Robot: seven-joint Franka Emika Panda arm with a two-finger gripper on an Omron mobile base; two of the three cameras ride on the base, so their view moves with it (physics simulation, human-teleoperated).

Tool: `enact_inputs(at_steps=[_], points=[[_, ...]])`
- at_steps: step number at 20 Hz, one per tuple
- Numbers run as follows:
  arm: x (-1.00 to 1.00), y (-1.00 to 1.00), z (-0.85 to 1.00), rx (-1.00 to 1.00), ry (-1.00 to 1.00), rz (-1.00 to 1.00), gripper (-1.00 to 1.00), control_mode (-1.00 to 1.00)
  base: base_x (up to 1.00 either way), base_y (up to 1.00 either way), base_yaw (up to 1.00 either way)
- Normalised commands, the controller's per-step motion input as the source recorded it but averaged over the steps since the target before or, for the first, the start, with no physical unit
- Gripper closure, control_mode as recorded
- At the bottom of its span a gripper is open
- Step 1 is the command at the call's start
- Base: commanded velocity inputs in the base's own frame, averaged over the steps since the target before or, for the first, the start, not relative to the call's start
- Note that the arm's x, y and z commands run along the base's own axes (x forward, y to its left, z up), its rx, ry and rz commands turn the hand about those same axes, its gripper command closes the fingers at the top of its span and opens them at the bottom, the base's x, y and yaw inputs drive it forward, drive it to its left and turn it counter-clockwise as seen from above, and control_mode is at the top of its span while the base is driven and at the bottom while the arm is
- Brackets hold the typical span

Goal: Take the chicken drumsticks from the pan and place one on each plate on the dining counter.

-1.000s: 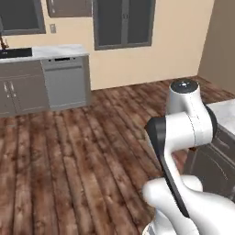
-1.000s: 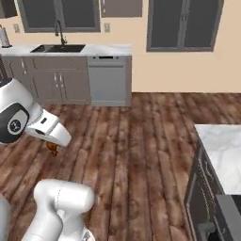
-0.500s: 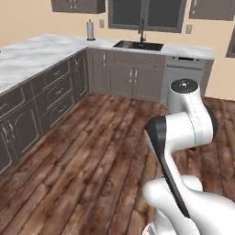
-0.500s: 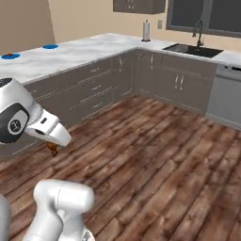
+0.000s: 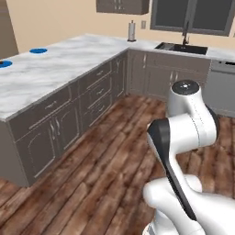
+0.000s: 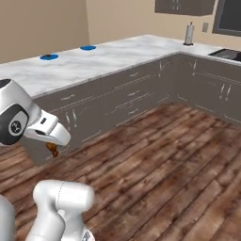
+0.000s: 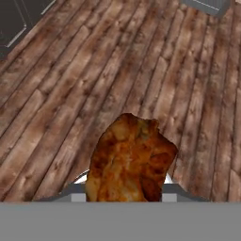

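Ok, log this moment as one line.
gripper: shut on drumstick | over wood floor | plates on dining counter: bare

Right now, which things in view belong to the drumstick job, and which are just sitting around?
For the job: orange-brown chicken drumstick in the shut pincer; two flat blue plates; white marble dining counter.

Just around: black sink; paper towel roll; grey cabinets.

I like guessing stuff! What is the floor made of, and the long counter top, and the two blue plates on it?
The floor looks like wood: brown planks with grain lines, slightly shiny. The counter top looks like polished marble, white with grey veins. The plates are plain bright blue; ceramic or plastic, too far to tell.
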Motion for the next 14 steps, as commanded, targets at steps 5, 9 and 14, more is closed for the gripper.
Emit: enact_inputs(at_steps=[5, 9, 14], points=[[0.00, 0.00, 0.00, 0.00, 0.00, 0.00, 1.00, 1.00, 0.43, 1.00, 0.00], [0.00, 0.00, 0.00, 0.00, 0.00, 0.00, 1.00, 1.00, 0.47, 1.00, 0.00], [0.00, 0.00, 0.00, 0.00, 0.00, 0.00, 1.00, 1.00, 0.48, 1.00, 0.00]])
